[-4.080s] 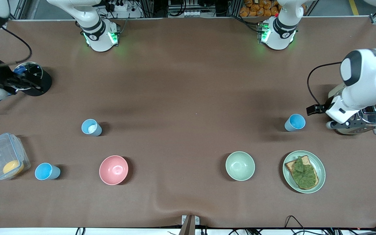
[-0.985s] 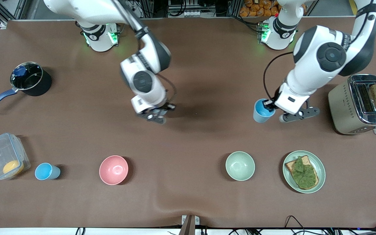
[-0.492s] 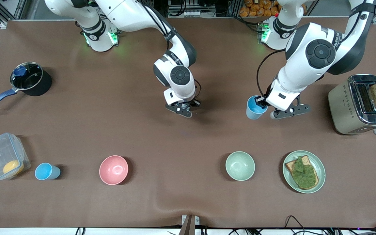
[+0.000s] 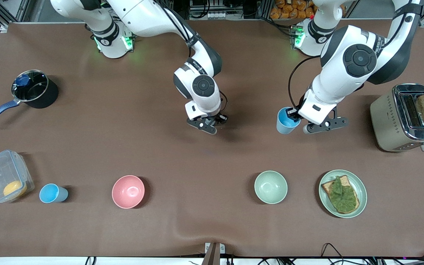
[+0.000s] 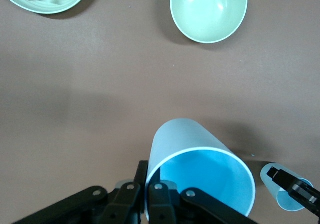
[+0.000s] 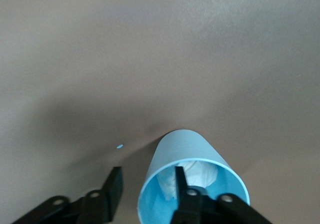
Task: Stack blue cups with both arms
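Brown tabletop [image 4: 212,221]; left tool [image 4: 295,117] tight on empty blue cup [image 4: 284,126], right tool [image 6: 148,183] spread astride second blue cup [image 6: 182,144] with white wad [image 6: 200,174].

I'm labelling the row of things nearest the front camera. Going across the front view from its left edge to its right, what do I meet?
Clear container → blue cup → pink bowl → pale green bowl → plate of toast.

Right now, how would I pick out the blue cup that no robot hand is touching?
Find the clear plastic box with something orange in it, toward the right arm's end of the table. The free blue cup stands upright between it and the pink bowl. It is narrower than the bowl and stands alone.
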